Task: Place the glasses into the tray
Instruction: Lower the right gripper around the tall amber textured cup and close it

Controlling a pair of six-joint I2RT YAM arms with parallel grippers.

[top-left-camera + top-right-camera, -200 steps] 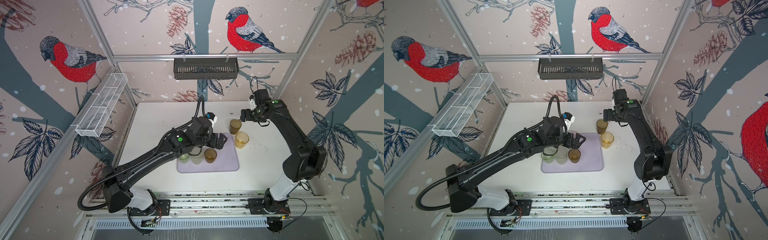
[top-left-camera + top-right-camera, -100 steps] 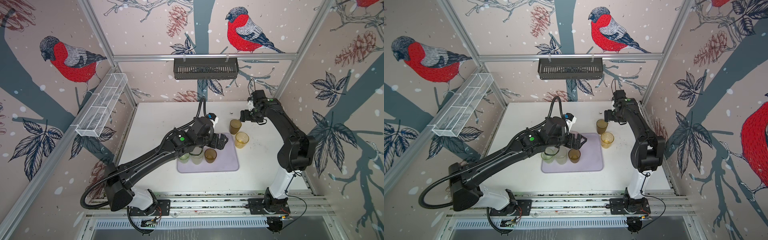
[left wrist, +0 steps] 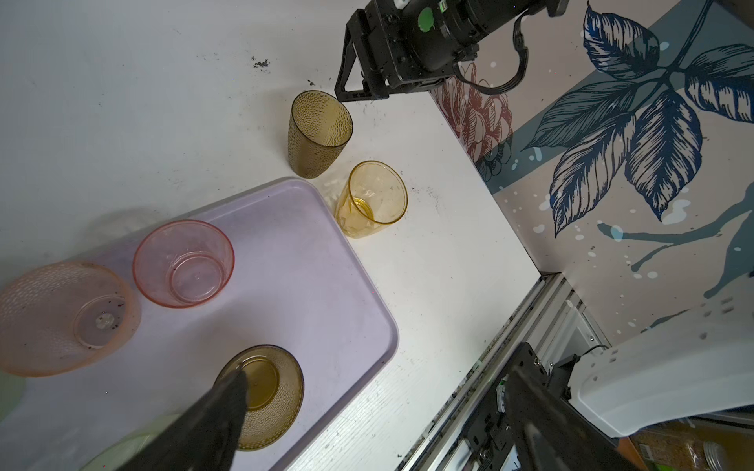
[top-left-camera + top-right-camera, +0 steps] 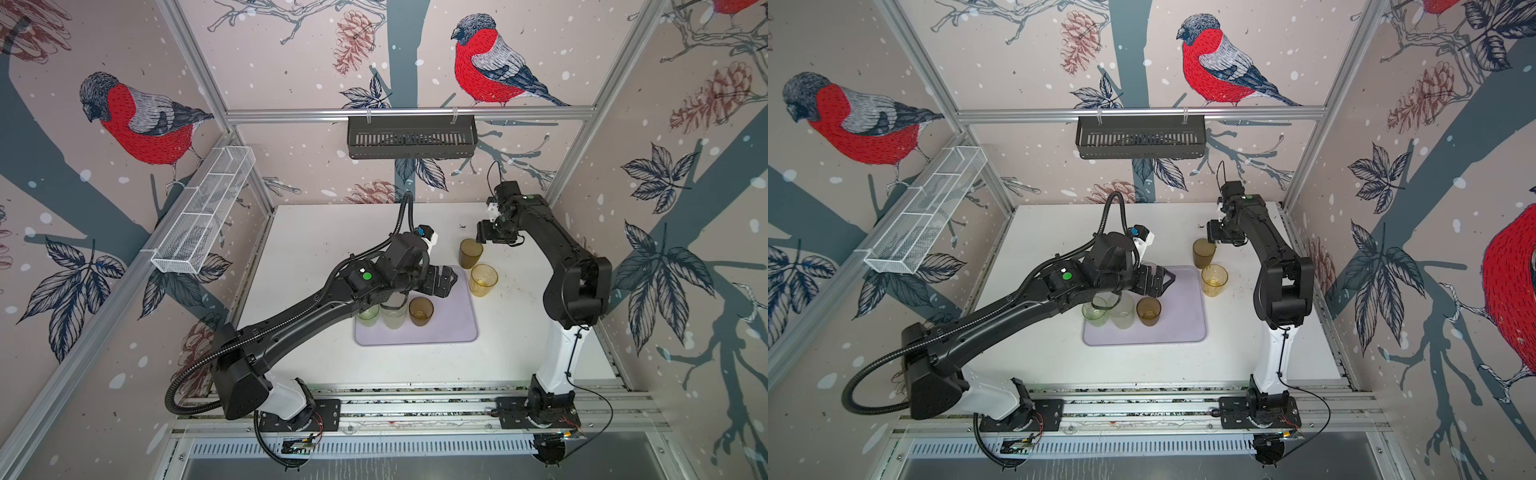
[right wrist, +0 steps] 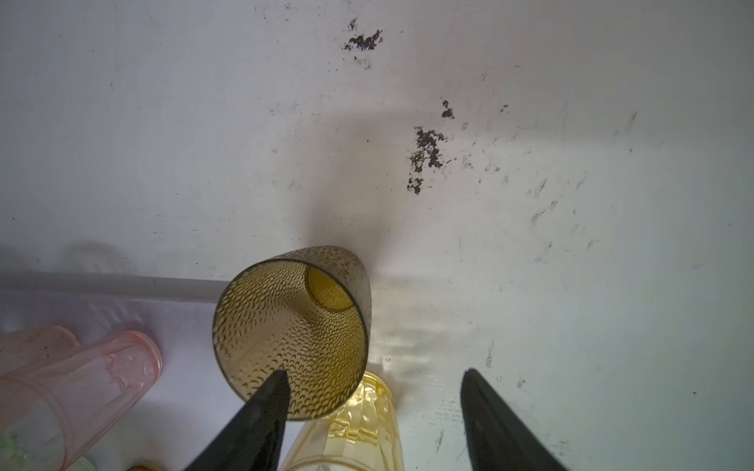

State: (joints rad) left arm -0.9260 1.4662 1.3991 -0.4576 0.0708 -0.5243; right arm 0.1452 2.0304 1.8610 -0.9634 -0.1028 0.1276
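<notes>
The right gripper (image 5: 375, 370) is open. One finger (image 5: 261, 416) hangs over the mouth of the brown glass (image 5: 293, 322) and the other hangs outside it, so the glass wall sits between them. I can't see any touch yet. This glass stands on the table (image 5: 163, 122), at 1 o'clock from the tray (image 3: 310, 261). The yellow glass (image 3: 373, 200) stands just beside it, at 2 o'clock from the tray. Both are outside the tray. The left gripper (image 4: 1165, 284) is open too and empty. It hangs over the tray, near the pink glasses (image 3: 183, 263).

What could go wrong? A pinch on a thin wall may slip, so the brown glass could tip or drop. A bump could knock the yellow glass over, because it is so close. The left gripper hangs over the tray, so the two grippers could hit each other there.
</notes>
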